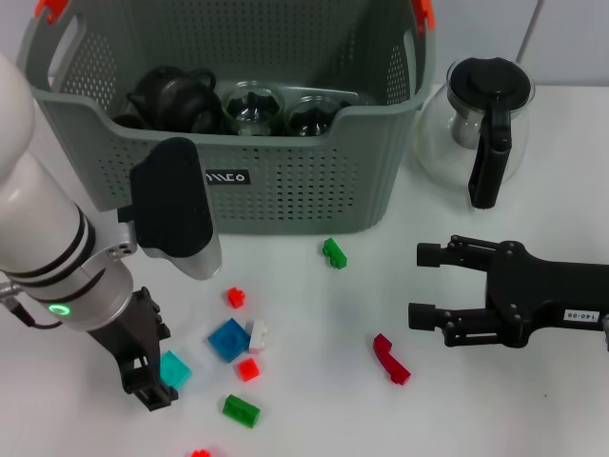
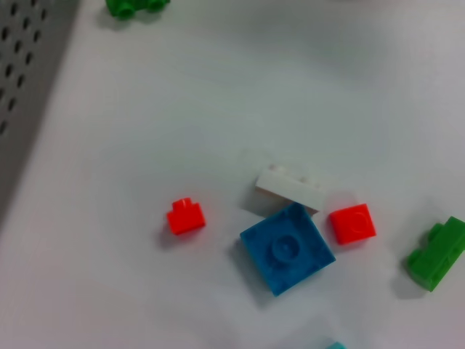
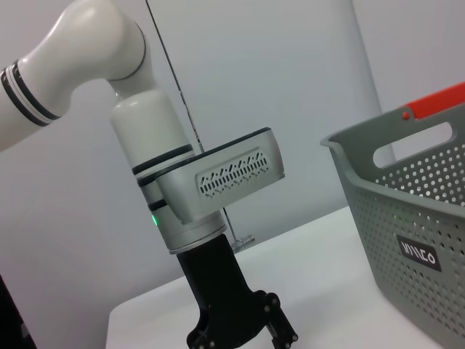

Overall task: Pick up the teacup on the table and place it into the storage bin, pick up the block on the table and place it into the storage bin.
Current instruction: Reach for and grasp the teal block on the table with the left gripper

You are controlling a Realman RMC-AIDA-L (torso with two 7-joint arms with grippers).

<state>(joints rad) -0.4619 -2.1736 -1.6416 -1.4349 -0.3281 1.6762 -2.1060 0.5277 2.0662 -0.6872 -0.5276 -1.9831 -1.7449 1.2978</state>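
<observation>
Counting two green blocks, one blue block — right gripper released, left gripper unclear

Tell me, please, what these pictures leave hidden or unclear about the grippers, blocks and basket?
- Left gripper: head view, its tip overlaps the teal plastic block; grasp or contact cannot be judged.
- Red block: head view, cut off by the bottom edge.
- Grey-green perforated plastic storage bin: head view, its near wall hides the lower parts of the dark teapot and glassware inside.

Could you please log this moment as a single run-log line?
left pincer: low over table by teal block | right pincer: open, empty, near dark red block | storage bin: holds dark teapot, glassware
</observation>
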